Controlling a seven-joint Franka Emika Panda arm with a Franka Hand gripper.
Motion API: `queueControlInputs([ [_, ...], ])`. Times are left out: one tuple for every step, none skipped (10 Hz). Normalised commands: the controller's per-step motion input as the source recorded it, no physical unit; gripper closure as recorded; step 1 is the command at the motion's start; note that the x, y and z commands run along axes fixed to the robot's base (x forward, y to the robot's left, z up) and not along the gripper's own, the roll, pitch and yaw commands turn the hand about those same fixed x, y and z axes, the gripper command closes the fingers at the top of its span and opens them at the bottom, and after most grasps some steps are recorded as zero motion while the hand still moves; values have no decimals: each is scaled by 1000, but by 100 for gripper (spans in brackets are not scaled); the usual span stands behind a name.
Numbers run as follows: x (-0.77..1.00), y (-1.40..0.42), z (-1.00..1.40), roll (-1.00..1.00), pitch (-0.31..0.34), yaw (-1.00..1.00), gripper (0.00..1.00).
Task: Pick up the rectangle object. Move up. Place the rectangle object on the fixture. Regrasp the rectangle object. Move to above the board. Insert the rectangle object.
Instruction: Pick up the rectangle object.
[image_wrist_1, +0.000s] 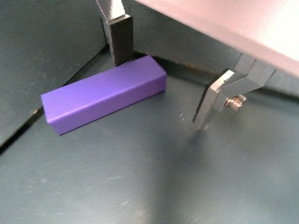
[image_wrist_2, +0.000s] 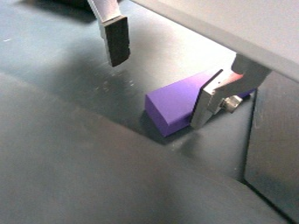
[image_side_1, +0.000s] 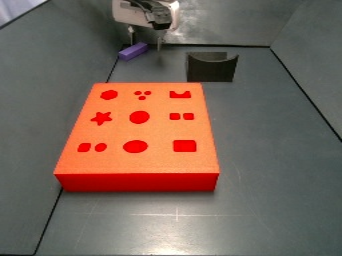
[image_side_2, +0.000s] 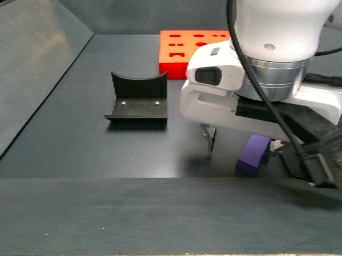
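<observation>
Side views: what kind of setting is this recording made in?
Probably a lab test cell for peg insertion: a dark walled tabletop holding a red board with cut-out shapes, a dark fixture, and a purple block lying beside the open gripper.

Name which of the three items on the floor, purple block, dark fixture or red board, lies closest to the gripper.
The small purple rectangular block: it lies beside one of the open gripper fingers. The dark fixture and red board sit apart.
</observation>
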Motion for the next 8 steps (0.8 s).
queueControlInputs([
  [-66, -117, -80, -159, 0, -594, 0],
  [-29, -123, -114, -166, 0, -574, 0],
  [-23, -80, -203, -123, 0, -477, 0],
  [0, -74, -280, -99, 0, -463, 0],
  [0, -31, -291, -80, 0, -403, 0],
  [0, 0, -149, -46, 0, -263, 0],
  [0, 91, 0, -93, -23, 0, 0],
  [0, 0, 0, 0, 10, 0, 0],
])
